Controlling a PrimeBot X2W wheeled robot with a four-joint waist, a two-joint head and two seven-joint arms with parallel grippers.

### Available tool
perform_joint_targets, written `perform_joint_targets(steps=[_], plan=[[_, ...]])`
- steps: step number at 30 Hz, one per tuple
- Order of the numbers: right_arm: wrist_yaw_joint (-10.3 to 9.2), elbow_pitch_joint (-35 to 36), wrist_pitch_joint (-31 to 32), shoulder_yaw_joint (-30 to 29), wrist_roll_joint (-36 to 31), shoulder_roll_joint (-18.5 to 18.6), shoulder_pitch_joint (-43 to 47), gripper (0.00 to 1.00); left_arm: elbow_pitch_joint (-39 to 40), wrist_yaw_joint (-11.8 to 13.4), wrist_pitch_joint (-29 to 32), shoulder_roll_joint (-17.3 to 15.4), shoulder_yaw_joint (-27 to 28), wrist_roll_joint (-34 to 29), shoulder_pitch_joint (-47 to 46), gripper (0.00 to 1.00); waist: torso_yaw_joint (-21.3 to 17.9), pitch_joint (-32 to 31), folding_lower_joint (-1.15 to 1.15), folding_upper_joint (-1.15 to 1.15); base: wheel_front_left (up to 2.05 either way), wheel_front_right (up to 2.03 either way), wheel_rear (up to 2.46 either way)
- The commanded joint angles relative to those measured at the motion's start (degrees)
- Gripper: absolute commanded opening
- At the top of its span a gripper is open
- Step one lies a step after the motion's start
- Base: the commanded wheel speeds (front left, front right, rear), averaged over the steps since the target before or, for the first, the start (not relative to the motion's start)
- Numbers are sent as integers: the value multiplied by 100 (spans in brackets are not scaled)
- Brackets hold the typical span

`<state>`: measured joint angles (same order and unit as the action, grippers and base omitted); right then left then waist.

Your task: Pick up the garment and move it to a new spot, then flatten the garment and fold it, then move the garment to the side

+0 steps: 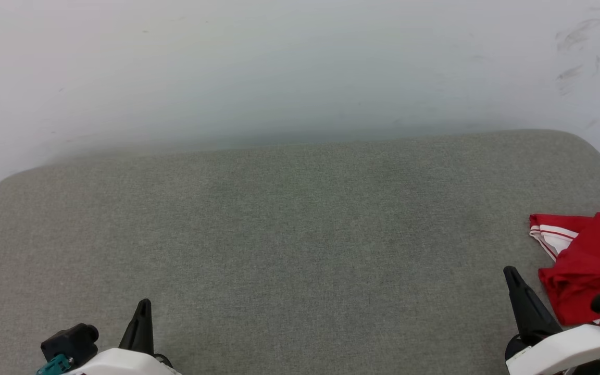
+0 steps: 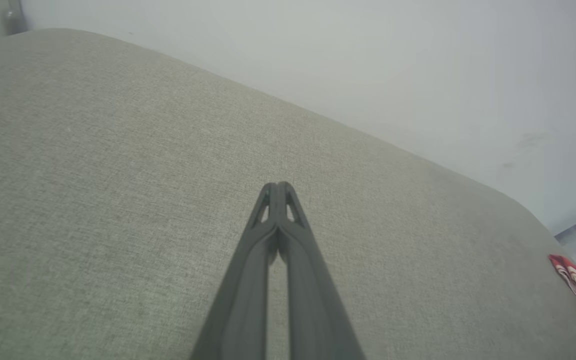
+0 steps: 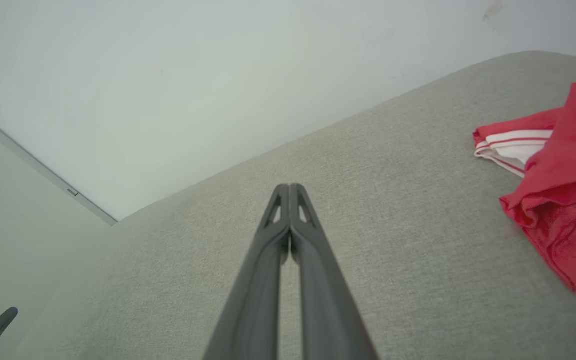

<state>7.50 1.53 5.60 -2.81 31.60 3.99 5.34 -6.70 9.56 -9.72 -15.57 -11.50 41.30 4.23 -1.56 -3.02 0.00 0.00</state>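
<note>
Fingers pressed together, empty, on left gripper [image 2: 279, 187] and right gripper [image 3: 289, 188], seemingly parked clear of bunched red thin-fabric jersey [image 1: 589, 263] at grey fabric cushion's [image 1: 279, 234] right edge.

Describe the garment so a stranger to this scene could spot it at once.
A wide grey upholstered surface stands against a pale wall. At its right edge, just right of the right gripper, lies the garment, crumpled in a heap. It is the one bright red thing on the grey fabric, with a white sleeve end crossed by red stripes.
</note>
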Motion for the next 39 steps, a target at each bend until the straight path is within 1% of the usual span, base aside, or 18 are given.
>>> perform_joint_targets(steps=[1,9,10,25,39], plan=[[1,-1,-2,-29,303,-8,-205,0,25,-87,60,10,121,249,-196,0,4,6,0,0,0,0,0],[0,-185,7,-69,992,-18,-325,0,-80,-284,225,137,295,851,-309,0,16,31,0,0,0,0,0],[0,-185,7,-69,992,-18,-325,0,-80,-284,225,137,295,851,-309,0,16,31,0,0,0,0,0],[0,-491,22,-135,2142,-37,-525,0,-212,-609,506,362,600,1844,-480,0,38,78,0,0,0,0,0],[0,-742,38,-189,3064,-54,-685,0,-328,-872,744,551,849,2639,-623,0,60,121,0,0,0,0,0]])
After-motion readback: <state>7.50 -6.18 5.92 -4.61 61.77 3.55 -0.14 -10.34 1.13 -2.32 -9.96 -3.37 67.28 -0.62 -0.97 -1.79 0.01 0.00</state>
